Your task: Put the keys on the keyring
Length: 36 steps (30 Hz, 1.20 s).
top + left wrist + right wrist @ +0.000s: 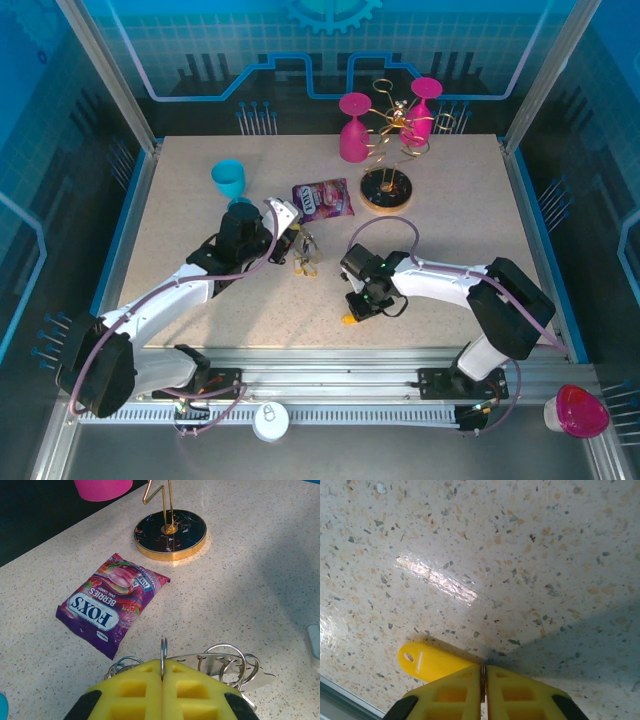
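**A:** Where does it all sit on the desk (450, 200)?

**B:** The left fingers (135, 690) are pressed together on the keyring (163, 651), around the middle of the desk. The wire stands edge-on between the pads. A cluster of keys (307, 256) lies just beside it, and I can't tell whether they are threaded on.

**A:** How will that ring handle?

**B:** Light, thin and springy, I'd judge, and slick bare metal. It could swivel in a pinch, so it wants a firm hold close to its opening.

**A:** And the loose one?

**B:** It's close to the near edge, about midway along. The right fingers (455, 695) are closed on a thin metal sliver, which I take for the yellow-tagged key (483, 672). Its yellow tag (427, 661) pokes out sideways, flat on the desk.

**A:** Where should it be held?

**B:** It's tiny, stiff and slippery. Hold the metal, not the dangling tag, and leave its hole clear for threading.
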Each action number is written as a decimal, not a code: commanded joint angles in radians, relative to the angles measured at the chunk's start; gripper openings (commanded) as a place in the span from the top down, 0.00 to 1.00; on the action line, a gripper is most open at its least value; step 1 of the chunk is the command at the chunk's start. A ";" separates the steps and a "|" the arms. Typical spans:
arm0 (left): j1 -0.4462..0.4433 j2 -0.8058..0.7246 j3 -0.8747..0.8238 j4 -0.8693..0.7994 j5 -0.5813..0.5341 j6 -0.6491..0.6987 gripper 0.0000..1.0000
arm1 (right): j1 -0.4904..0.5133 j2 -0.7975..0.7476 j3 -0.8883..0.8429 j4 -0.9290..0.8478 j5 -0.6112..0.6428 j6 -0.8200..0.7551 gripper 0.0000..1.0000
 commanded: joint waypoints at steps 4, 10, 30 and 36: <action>0.005 -0.003 0.003 0.016 0.027 0.019 1.00 | -0.008 0.001 0.026 -0.043 -0.017 -0.015 0.95; 0.005 -0.013 -0.001 0.024 0.038 0.029 1.00 | -0.008 -0.103 0.014 -0.029 0.017 -0.056 0.97; 0.003 -0.027 -0.021 0.052 0.124 0.053 1.00 | 0.004 -0.125 -0.043 0.033 0.039 -0.075 1.00; 0.003 -0.026 -0.020 0.048 0.122 0.053 1.00 | 0.006 -0.044 -0.026 0.025 0.044 -0.063 0.99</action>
